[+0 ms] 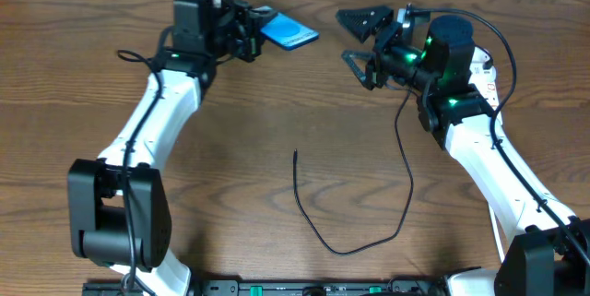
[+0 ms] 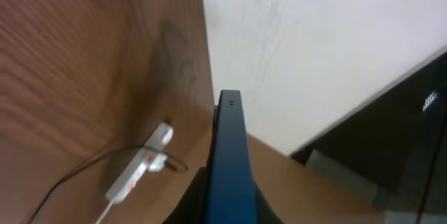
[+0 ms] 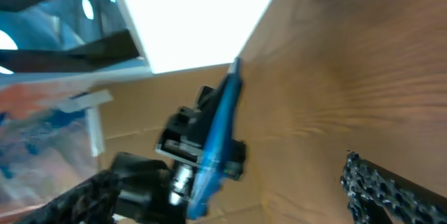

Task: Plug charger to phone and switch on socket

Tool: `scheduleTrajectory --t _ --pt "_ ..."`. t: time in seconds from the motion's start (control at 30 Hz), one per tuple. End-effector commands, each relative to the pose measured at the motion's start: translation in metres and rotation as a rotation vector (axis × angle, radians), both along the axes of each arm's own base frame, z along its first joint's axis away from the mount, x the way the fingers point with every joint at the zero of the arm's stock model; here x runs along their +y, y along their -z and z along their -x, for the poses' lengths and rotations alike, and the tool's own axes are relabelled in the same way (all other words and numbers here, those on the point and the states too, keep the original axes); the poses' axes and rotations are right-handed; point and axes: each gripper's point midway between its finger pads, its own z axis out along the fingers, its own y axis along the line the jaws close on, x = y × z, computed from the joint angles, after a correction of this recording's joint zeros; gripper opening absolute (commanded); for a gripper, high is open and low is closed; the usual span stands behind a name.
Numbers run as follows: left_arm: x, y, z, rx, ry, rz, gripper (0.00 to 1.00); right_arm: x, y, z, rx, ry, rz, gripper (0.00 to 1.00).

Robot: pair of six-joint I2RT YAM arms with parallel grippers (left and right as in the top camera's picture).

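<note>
The left gripper is clamped on the phone near the far edge of the table — the right gripper gapes empty just beside it. The charger lies loose mid-table, well apart from both.

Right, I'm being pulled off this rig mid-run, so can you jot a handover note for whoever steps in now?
Left gripper: shut on the phone, held tilted near the far edge of the table.
Right gripper: open and empty, facing the phone.
Charger: lies loose on the table, its plug tip free mid-table, in no gripper.
Socket: lies on the table with a dark cable running to it; switch state unreadable.
Done: phone is in hand.
Left: grasp the plug tip, insert it in the phone, switch the socket on.
</note>
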Motion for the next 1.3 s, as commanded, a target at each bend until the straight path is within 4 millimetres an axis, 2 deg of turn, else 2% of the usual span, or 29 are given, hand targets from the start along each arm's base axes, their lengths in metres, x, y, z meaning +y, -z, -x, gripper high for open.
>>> scheduleTrajectory --t 0.0,0.23,0.5,0.7,0.97,1.27 --pt "-0.001 -0.033 0.016 -0.103 0.166 0.042 0.07 -0.002 -0.002 0.001 -0.077 -0.031 0.073 0.99" --pt "0.008 -0.049 0.040 -0.164 0.352 0.119 0.08 -0.005 0.019 0.007 -0.056 -0.059 0.158 0.99" --pt "0.006 -0.059 0.060 -0.306 0.510 0.117 0.07 -0.004 0.049 0.026 0.044 -0.111 0.230 0.99" --pt "0.006 -0.059 0.060 -0.327 0.516 0.105 0.07 -0.009 0.079 0.049 0.080 -0.198 0.360 0.99" --pt "0.013 -0.059 0.057 -0.328 0.499 0.102 0.07 -0.021 0.124 0.080 0.214 -0.219 0.591 0.94" --pt "0.046 -0.064 0.056 -0.414 0.493 0.079 0.07 0.001 0.143 0.107 0.176 -0.288 0.799 0.94"
